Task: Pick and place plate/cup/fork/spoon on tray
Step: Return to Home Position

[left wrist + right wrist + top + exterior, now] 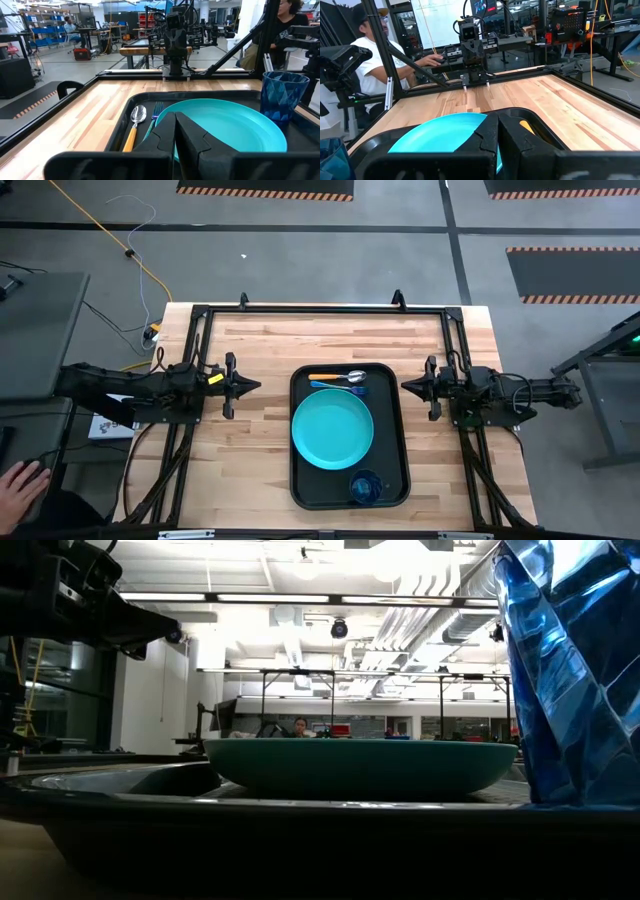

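Note:
The black tray [398, 430] lies in the middle of the table. On it the teal plate [332, 430] rests flat at the centre, the dark blue cup [365, 487] stands upright at the near end, and the orange-handled spoon [337, 376] and the blue fork [338, 387] lie side by side at the far end. My left gripper [256, 386] is shut and empty, left of the tray. My right gripper [406, 387] is shut and empty, right of the tray. The left wrist view shows the plate [225, 125], cup [282, 95], spoon [135, 122] and fork [156, 111].
A black frame [320, 310] runs along the table's far edge and down both sides. A person sits beyond the table's left side [375, 55], a hand at the picture's lower left [20, 485]. Bare wood lies between each gripper and the tray.

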